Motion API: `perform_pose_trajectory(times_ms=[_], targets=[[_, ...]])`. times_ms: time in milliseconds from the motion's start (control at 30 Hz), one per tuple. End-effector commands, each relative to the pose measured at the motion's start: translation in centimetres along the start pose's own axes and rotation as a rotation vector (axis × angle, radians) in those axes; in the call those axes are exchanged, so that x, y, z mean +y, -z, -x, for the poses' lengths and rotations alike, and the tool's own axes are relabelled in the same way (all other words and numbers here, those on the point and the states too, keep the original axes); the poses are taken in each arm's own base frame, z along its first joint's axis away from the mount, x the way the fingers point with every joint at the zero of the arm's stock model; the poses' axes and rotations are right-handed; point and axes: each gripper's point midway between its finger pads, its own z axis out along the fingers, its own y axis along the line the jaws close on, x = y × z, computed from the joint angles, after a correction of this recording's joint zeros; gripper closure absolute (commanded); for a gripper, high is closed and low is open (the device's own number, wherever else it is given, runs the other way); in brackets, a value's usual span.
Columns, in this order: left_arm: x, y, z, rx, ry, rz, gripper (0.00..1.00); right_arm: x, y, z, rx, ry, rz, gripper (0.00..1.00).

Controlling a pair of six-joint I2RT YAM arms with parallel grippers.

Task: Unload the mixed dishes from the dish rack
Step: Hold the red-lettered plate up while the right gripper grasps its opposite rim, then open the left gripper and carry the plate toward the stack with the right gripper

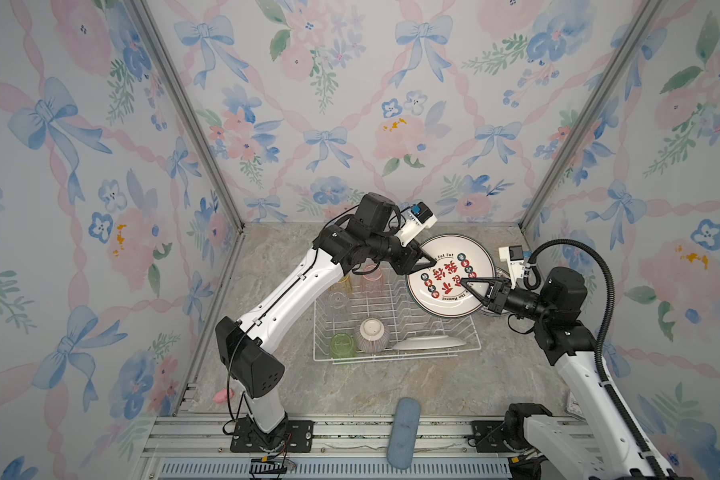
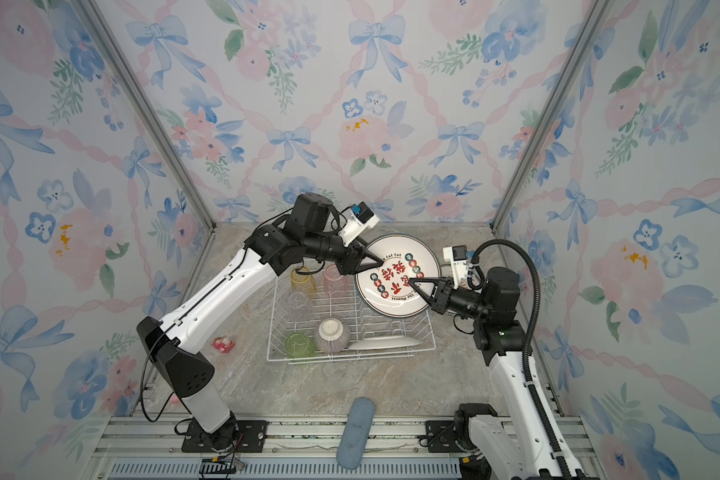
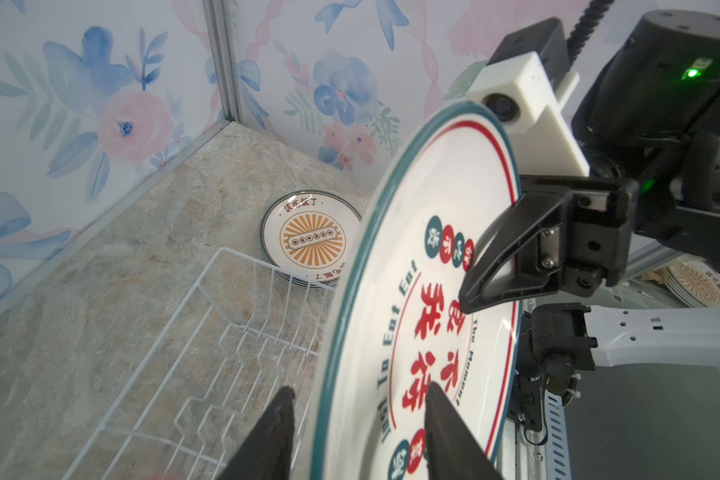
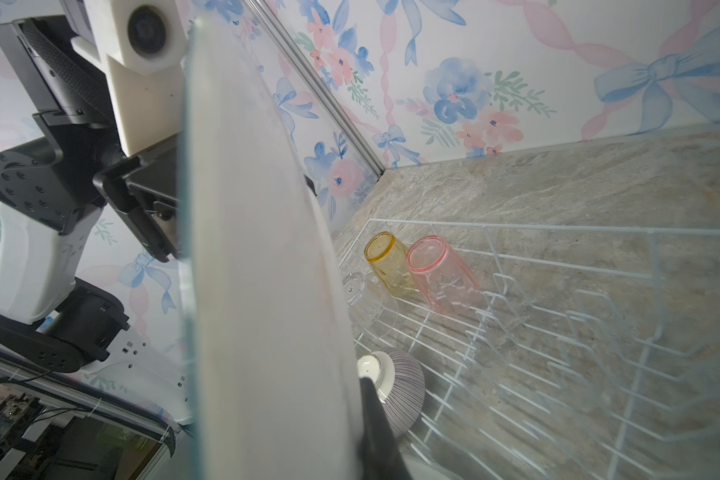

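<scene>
Spanning the middle of the marble table [image 1: 350,386], the dish rack [image 1: 412,328] is nearly bare on its pronged side. Above its far right corner the held plate [image 1: 451,275] hangs in the air between both arms, which I read as a handover, since each gripper sits on an opposite rim. Being round, the plate has no long axis. The line between the two grips runs from far left to near right, the printed face tilts up toward the top views, and the plain white underside looks down at the rack. Past that corner a stack of plates [image 3: 310,241] lies flat on the table, likely where this one is bound. A racked plate [image 1: 429,343] lies low along the near wall beside the overturned bowl [image 1: 371,334]. The green tumbler [image 1: 342,345], clear tumbler [image 1: 338,300], pink tumbler [image 4: 437,270] and yellow tumbler [image 4: 385,264] keep to the rack's left side. The right gripper [image 1: 466,286] is clamped on the plate's rim and carries it. The left gripper [image 1: 432,262] straddles the opposite rim with its fingers [image 3: 275,432] spread and a gap showing — free of it, I judge, so the plate is not pulled two ways.
</scene>
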Motion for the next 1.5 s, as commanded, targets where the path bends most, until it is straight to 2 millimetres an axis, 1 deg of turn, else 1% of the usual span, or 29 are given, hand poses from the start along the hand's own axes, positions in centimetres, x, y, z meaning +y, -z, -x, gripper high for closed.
perform_pose_trajectory(times_ms=[0,67,167,300,400,433,600,767,867,967,1133,1467], targets=[[0.1,1.2,0.0,-0.011,-0.046,0.055,0.48,0.2,0.6,1.8,-0.046,0.006,-0.04,1.0],[0.3,1.5,-0.3,-0.005,-0.05,0.077,0.46,-1.0,0.9,2.0,-0.057,-0.018,-0.085,1.0],[0.8,1.9,-1.4,0.019,-0.061,0.131,0.45,-3.0,1.7,2.3,-0.077,-0.063,-0.164,1.0],[1.3,2.2,-3.5,0.075,-0.093,0.236,0.45,-5.5,3.3,2.8,-0.121,-0.119,-0.271,1.0],[0.9,2.3,-5.0,0.115,-0.124,0.293,0.45,-7.6,4.9,3.0,-0.153,-0.167,-0.373,1.0],[0.6,2.2,-5.5,0.127,-0.132,0.304,0.46,-8.7,5.6,3.1,-0.175,-0.185,-0.428,1.0],[-0.5,1.7,-7.5,0.175,-0.141,0.323,0.46,-12.8,8.9,3.0,-0.25,-0.291,-0.607,1.0],[-0.4,1.3,-9.0,0.209,-0.123,0.34,0.49,-16.8,12.2,2.5,-0.312,-0.388,-0.75,1.0],[-0.1,1.3,-9.8,0.226,-0.114,0.358,0.49,-18.8,13.3,2.0,-0.326,-0.426,-0.805,1.0],[0.3,1.2,-10.5,0.243,-0.106,0.379,0.49,-20.6,13.8,1.1,-0.313,-0.461,-0.846,1.0],[0.8,1.2,-11.2,0.261,-0.097,0.402,0.49,-22.8,14.0,-0.2,-0.297,-0.506,-0.874,1.0],[1.0,0.1,-11.6,0.281,-0.09,0.391,0.5,-25.7,13.5,-1.6,-0.282,-0.567,-0.87,1.0]])
